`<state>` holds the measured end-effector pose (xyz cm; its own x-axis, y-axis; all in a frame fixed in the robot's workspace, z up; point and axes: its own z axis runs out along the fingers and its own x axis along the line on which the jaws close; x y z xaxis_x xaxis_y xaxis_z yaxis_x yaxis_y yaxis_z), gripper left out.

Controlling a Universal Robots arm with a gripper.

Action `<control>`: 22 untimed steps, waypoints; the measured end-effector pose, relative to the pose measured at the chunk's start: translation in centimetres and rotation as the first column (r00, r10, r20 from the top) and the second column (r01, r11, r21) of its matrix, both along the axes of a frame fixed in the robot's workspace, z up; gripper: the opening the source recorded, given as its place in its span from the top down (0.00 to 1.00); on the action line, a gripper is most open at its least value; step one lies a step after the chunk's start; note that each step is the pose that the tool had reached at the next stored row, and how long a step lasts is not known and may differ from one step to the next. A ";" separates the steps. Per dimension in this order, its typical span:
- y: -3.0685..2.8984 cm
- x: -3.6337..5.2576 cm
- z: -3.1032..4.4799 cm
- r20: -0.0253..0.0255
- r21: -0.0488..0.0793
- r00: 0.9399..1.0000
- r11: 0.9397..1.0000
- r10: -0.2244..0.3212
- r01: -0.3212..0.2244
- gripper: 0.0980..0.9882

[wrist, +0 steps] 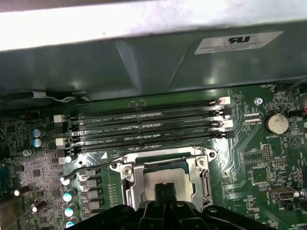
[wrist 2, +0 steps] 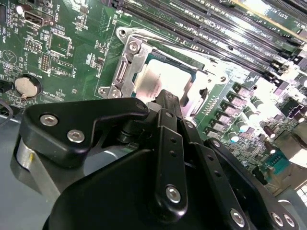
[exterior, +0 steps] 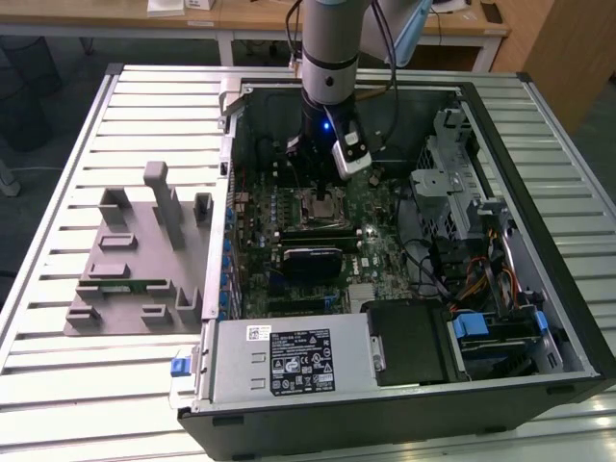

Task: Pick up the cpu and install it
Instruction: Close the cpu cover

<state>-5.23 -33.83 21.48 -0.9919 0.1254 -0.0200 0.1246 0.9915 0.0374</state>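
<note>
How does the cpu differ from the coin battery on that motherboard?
The cpu is square, while the coin battery is round. The cpu looks clearly larger than the battery. The cpu lies framed inside the metal socket, while the battery sits apart on the open motherboard. Both are flat with silvery tops.

Slatted metal table carries open computer case and grey fixture
</note>
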 end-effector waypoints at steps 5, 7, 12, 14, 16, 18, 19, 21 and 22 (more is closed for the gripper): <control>-0.01 -0.04 -0.01 0.000 0.000 1.000 1.000 0.000 0.000 0.99; -0.02 -0.04 -0.02 0.000 0.000 1.000 1.000 0.000 0.000 0.99; -0.01 -0.19 -0.03 0.000 0.000 1.000 1.000 0.000 0.000 0.99; -0.01 -0.26 -0.04 0.000 0.000 1.000 1.000 0.000 0.000 0.99; -0.02 -0.32 -0.06 0.000 0.000 1.000 1.000 0.000 0.000 0.99; -0.02 -0.38 -0.09 0.000 0.000 1.000 1.000 0.000 0.000 0.99; -0.01 -0.42 -0.11 0.000 0.000 1.000 1.000 0.000 0.000 0.99; -0.02 -0.49 -0.14 0.000 0.000 1.000 1.000 0.000 0.000 0.99; -0.02 -0.52 -0.15 0.000 0.000 1.000 1.000 0.000 0.000 0.99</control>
<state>-5.75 -33.85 21.33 -0.9919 0.1254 -0.0199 0.1246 0.9915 0.0373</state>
